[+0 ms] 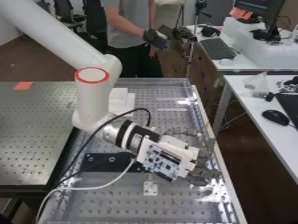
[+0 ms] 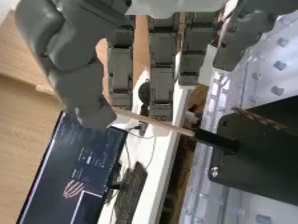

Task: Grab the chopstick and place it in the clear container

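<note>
and here's the hand (image 1: 201, 175), out at five o'clock in the high view, hanging over the metal bench (image 1: 110, 204), with the white arm (image 1: 53, 32) coming in from eleven. close in on the wrist view now, and it's a narrow grip: thumb and fingertips are pinching the pale chopstick (image 2: 171, 127), which slants out from between them, its far end meeting a short black sleeve (image 2: 218, 142) beside a big dark block (image 2: 266, 150). a patterned strip (image 2: 256, 118) lies across that block's edge, though i can't tell what it is. back up high, a black plate (image 1: 106, 162) sits on the bench at seven o'clock, with a small white bracket (image 1: 150, 188) down at six. white blocks (image 1: 120, 100) stand close beside the arm, toward eleven. over on the side desks, there's a dark mouse (image 1: 275, 117) at three o'clock and a keyboard (image 1: 217, 48) at one.
</note>
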Action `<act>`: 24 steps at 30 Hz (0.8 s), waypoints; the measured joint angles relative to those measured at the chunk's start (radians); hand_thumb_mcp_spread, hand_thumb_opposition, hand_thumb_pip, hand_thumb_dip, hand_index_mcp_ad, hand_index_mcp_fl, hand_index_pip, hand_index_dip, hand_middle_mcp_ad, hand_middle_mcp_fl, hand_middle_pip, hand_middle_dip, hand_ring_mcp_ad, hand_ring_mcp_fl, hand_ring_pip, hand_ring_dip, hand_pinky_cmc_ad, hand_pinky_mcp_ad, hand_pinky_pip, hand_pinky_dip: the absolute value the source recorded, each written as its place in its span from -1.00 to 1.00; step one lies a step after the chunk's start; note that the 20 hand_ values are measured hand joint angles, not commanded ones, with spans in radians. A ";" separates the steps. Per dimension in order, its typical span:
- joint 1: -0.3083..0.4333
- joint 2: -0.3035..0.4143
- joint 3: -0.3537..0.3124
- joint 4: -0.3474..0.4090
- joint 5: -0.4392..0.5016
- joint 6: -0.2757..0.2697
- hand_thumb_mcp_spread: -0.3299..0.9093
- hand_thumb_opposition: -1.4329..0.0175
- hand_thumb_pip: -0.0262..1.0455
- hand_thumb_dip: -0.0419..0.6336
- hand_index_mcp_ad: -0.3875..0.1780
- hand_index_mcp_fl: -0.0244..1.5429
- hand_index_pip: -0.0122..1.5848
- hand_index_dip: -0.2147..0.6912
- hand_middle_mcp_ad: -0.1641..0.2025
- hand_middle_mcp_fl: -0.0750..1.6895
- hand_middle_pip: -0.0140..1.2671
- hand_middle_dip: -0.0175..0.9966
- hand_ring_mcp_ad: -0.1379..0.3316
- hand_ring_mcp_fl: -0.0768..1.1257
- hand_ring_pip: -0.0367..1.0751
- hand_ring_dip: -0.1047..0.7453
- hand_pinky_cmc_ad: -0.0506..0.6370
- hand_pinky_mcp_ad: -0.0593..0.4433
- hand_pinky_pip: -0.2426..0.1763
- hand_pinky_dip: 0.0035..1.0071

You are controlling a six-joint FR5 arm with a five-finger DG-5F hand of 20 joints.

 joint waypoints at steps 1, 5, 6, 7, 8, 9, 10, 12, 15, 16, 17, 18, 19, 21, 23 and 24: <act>0.000 0.001 -0.001 0.003 0.009 -0.002 0.27 -0.06 0.41 -0.10 -0.19 -0.58 0.62 -0.66 0.34 -0.25 0.04 -0.02 -0.06 -0.42 -0.73 0.03 0.01 0.02 -0.28 -0.21; 0.000 0.002 -0.001 0.009 0.018 -0.005 0.32 -0.07 0.35 -0.11 -0.20 -0.45 0.65 -0.66 0.30 -0.17 0.05 -0.03 -0.06 -0.35 -0.73 0.03 0.01 0.01 -0.28 -0.27; 0.000 0.002 0.000 0.010 0.017 -0.006 0.32 -0.09 0.34 -0.10 -0.20 -0.43 0.65 -0.66 0.30 -0.17 0.06 -0.03 -0.04 -0.33 -0.74 0.03 0.02 0.01 -0.28 -0.29; 0.000 0.002 0.000 0.010 0.017 -0.006 0.32 -0.09 0.32 -0.11 -0.20 -0.39 0.65 -0.66 0.30 -0.17 0.06 -0.02 -0.06 -0.31 -0.74 0.02 0.01 0.01 -0.28 -0.33; 0.000 0.002 0.001 0.009 0.017 -0.008 0.32 -0.09 0.32 -0.11 -0.20 -0.39 0.65 -0.66 0.30 -0.17 0.06 -0.02 -0.05 -0.30 -0.74 0.02 0.02 0.01 -0.28 -0.35; 0.000 0.002 0.003 0.008 0.017 -0.011 0.32 -0.09 0.32 -0.11 -0.20 -0.38 0.65 -0.66 0.29 -0.18 0.06 -0.02 -0.06 -0.31 -0.75 0.02 0.02 0.01 -0.28 -0.35; 0.000 0.002 0.004 0.006 0.017 -0.013 0.35 -0.10 0.31 -0.10 -0.19 -0.37 0.64 -0.68 0.25 -0.17 0.06 -0.02 -0.06 -0.31 -0.74 0.02 0.02 0.01 -0.28 -0.35; 0.000 0.001 0.007 0.002 0.014 -0.013 0.34 -0.11 0.31 -0.10 -0.19 -0.36 0.64 -0.68 0.25 -0.14 0.06 -0.02 -0.06 -0.30 -0.75 0.02 0.02 0.01 -0.28 -0.38; 0.001 0.000 0.009 -0.004 0.013 -0.014 0.34 -0.11 0.30 -0.10 -0.19 -0.34 0.64 -0.68 0.24 -0.13 0.06 -0.01 -0.06 -0.30 -0.74 0.03 0.02 0.01 -0.28 -0.38; 0.001 -0.001 0.009 -0.004 0.013 -0.014 0.35 -0.13 0.30 -0.10 -0.19 -0.33 0.64 -0.68 0.26 -0.13 0.06 0.00 -0.06 -0.27 -0.74 0.03 0.01 0.02 -0.28 -0.38; 0.001 -0.001 0.010 -0.004 0.013 -0.014 0.34 -0.14 0.30 -0.10 -0.19 -0.33 0.64 -0.68 0.26 -0.13 0.06 0.00 -0.06 -0.27 -0.74 0.03 0.01 0.02 -0.28 -0.38; 0.001 -0.001 0.010 -0.004 0.014 -0.015 0.34 -0.14 0.30 -0.10 -0.19 -0.33 0.65 -0.68 0.26 -0.13 0.06 0.00 -0.06 -0.27 -0.74 0.03 0.00 0.02 -0.28 -0.38; 0.001 -0.001 0.010 -0.005 0.014 -0.016 0.34 -0.14 0.30 -0.10 -0.19 -0.33 0.65 -0.68 0.26 -0.13 0.06 -0.01 -0.06 -0.27 -0.75 0.03 0.00 0.02 -0.28 -0.38; 0.001 -0.001 0.011 -0.006 0.015 -0.016 0.34 -0.14 0.30 -0.10 -0.19 -0.33 0.63 -0.68 0.26 -0.14 0.08 0.00 -0.06 -0.27 -0.74 0.05 0.02 0.02 -0.28 -0.38; 0.001 -0.001 0.011 -0.006 0.018 -0.017 0.34 -0.14 0.30 -0.10 -0.19 -0.34 0.60 -0.68 0.26 -0.14 0.08 0.01 -0.06 -0.27 -0.74 0.05 0.05 0.01 -0.28 -0.38; 0.000 -0.001 0.010 -0.005 0.020 -0.017 0.34 -0.14 0.30 -0.10 -0.19 -0.34 0.60 -0.68 0.26 -0.13 0.09 0.01 -0.06 -0.27 -0.75 0.05 0.05 0.01 -0.28 -0.38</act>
